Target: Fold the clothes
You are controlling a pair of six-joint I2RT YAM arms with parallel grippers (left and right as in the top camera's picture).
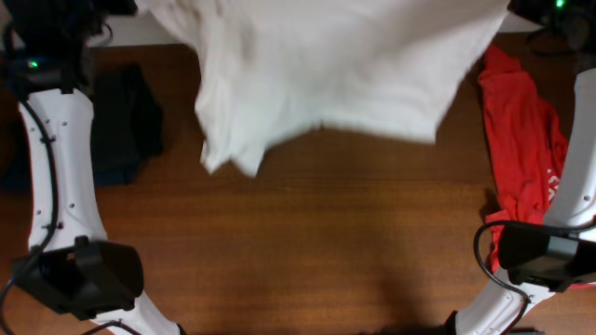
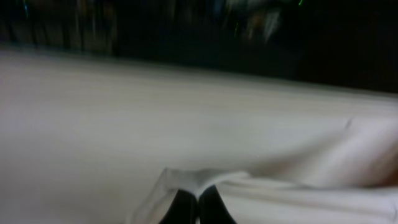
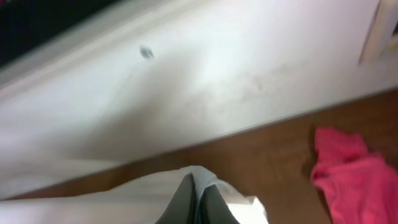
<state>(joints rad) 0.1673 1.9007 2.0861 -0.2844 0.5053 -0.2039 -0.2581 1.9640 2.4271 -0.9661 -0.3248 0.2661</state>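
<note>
The white T-shirt [image 1: 326, 70] hangs spread across the far side of the table, held up at both top corners, its lower edge loose above the wood. No chest graphic shows. My left gripper [image 2: 198, 202] is shut on a fold of the white T-shirt [image 2: 186, 124] in the left wrist view. My right gripper [image 3: 198, 199] is shut on a corner of the white T-shirt [image 3: 124, 199] in the right wrist view. Both grippers lie at the top edge of the overhead view, largely out of frame. The red T-shirt [image 1: 526, 140] lies crumpled at the right, also in the right wrist view [image 3: 354, 180].
A dark garment [image 1: 126, 121] lies at the far left by the left arm. The brown wooden table [image 1: 317, 251] fills the near half. The white arm links [image 1: 56, 177] stand along the left side, and the right arm's link [image 1: 577, 186] runs along the right.
</note>
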